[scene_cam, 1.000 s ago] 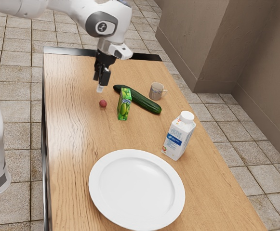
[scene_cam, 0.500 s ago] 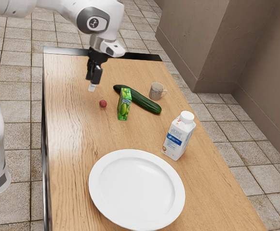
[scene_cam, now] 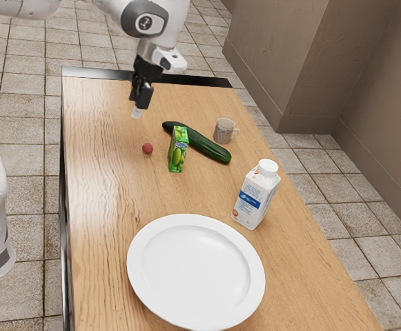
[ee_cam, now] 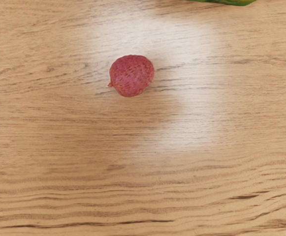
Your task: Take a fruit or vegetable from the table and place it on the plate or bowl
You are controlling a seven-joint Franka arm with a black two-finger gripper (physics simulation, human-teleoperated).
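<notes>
A small red, rough-skinned fruit (scene_cam: 147, 147) lies on the wooden table, left of a green juice carton (scene_cam: 178, 148) in the exterior view. In the wrist view the red fruit (ee_cam: 131, 75) lies on bare wood below my hand. A long dark green cucumber (scene_cam: 197, 141) lies behind the carton, and the cucumber's end (ee_cam: 221, 1) shows at the wrist view's edge. A large white plate (scene_cam: 165, 276) rests near the table's front. My gripper (scene_cam: 137, 112) hangs pointing down above the table, a short way beyond the red fruit and well above it, holding nothing.
A grey mug (scene_cam: 223, 129) stands to the exterior view's right of the cucumber. A white milk bottle with a blue label (scene_cam: 256, 194) stands right of the plate. The table (scene_cam: 103, 200) has bare wood along its left side, and a tiled floor surrounds it.
My hand swung toward the exterior view's left, then came partly back and rose, ending higher and farther from the red fruit. Nothing on the table moved.
</notes>
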